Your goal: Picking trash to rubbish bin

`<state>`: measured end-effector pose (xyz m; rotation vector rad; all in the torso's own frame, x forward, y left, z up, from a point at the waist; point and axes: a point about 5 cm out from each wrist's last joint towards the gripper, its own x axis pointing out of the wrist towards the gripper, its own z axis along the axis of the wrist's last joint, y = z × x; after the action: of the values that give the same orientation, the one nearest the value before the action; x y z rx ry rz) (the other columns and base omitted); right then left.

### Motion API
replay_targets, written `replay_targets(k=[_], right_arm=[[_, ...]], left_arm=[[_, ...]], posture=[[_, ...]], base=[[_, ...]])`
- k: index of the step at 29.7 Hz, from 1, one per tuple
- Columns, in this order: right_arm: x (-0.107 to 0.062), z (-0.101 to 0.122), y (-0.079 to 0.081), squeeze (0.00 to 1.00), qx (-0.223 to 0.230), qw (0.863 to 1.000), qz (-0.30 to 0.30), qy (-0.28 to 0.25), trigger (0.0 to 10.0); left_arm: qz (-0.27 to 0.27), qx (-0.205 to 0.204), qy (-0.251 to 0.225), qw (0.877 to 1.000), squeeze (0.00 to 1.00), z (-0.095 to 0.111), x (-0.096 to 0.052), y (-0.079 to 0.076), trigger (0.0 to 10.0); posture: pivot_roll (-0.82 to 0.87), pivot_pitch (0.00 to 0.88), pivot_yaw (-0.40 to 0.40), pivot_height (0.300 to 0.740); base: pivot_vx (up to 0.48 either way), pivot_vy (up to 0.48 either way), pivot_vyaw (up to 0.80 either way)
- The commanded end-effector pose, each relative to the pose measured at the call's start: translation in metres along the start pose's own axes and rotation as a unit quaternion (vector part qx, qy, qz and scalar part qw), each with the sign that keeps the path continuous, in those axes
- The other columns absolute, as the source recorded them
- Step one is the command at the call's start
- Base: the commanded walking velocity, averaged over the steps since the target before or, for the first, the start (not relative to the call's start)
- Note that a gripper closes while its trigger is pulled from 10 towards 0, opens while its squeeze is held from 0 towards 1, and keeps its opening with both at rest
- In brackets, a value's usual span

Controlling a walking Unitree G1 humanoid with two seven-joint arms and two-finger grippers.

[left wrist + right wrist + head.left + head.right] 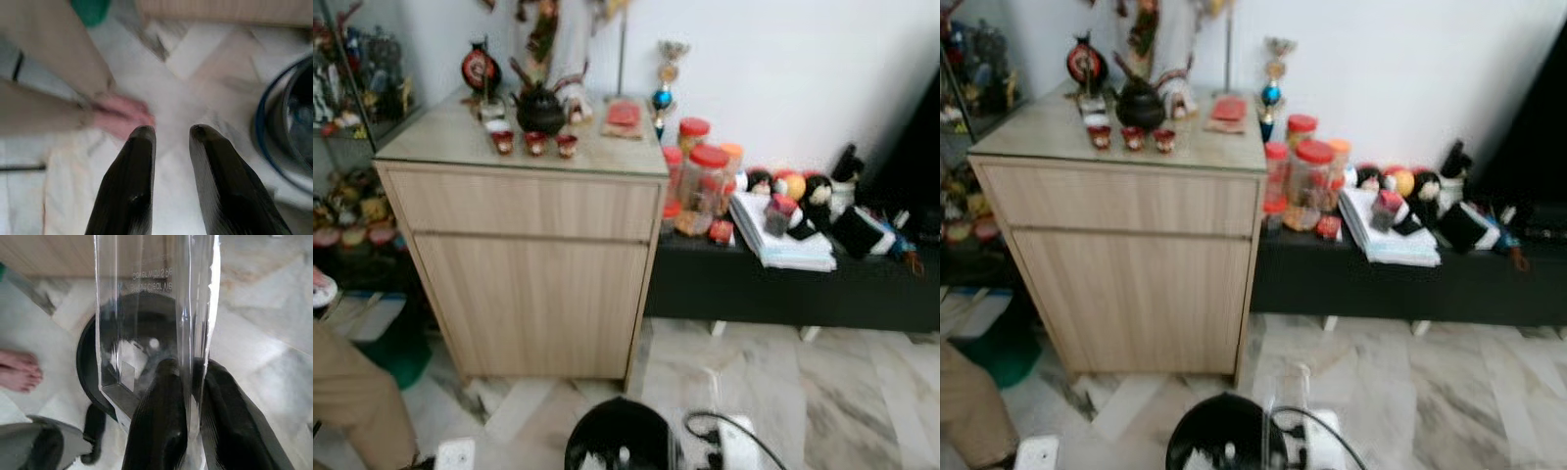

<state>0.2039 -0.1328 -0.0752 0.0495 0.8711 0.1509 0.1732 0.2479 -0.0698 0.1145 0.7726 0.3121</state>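
Right gripper (188,382) fingers clamped on a clear plastic container (151,308), thin wall pinched between the two black fingers; faint printed text on the plastic, unreadable. Container held directly above the black rubbish bin (93,377), whose round opening shows through and beside the plastic, with pale bits inside. In the head views the clear container (1288,401) is just beside the bin (1219,446), at its right rim, both at the bottom edge of the view on the marble floor (822,392).

Left gripper (171,134) fingers apart, nothing between them, pointing down at the floor; the bin's dark rim (274,132) is off to one side of it. A person's bare foot (122,115) lies just past the fingertips, touching neither finger as far as can be told; view is blurred. Bare toes (19,369) also on the floor beside the bin, on the side away from the container.

Behind the bin stands a light wooden cabinet (529,255) with a black teapot (540,110) and small red cups (535,143) on top. Right of the cabinet, well apart from the bin, a low black bench (793,284) holds red-lidded jars (705,186), a stack of papers (781,245) and small toys. A person's tan trouser leg (352,401) is left of the bin
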Motion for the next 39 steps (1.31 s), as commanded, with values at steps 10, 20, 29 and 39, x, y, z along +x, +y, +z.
replay_targets(k=[10, 20, 29, 39], right_arm=[[0.0, 0.001, -0.001, 0.0, -0.123, 0.99, 0.061, 0.045, 10.0], [0.004, 0.016, 0.01, 0.0, -0.143, 0.986, 0.084, 0.025, 10.0], [0.008, 0.036, 0.023, 0.0, -0.161, 0.982, 0.095, -0.004, 10.0], [0.011, 0.055, 0.043, 0.0, -0.226, 0.968, 0.108, -0.034, 10.0]], left_arm=[[-0.157, 0.008, -0.075, 0.985, 0.0, 0.048, 0.007, -0.049, 10.0], [-0.254, 0.043, -0.146, 0.955, 0.0, 0.086, 0.003, -0.08, 10.0], [-0.328, 0.047, -0.143, 0.933, 0.0, 0.091, -0.001, -0.094, 10.0], [-0.343, 0.044, -0.137, 0.928, 0.0, 0.088, -0.002, -0.093, 10.0]], posture=[[0.06, 0.028, -0.101, 0.74], [0.05, 0.028, -0.101, 0.74], [0.06, 0.027, -0.095, 0.74], [0.07, 0.029, -0.094, 0.74]], base=[[0.0, 0.0, 0.0], [0.0, 0.0, 0.0], [0.0, 0.0, 0.0], [0.0, 0.0, 0.0]])
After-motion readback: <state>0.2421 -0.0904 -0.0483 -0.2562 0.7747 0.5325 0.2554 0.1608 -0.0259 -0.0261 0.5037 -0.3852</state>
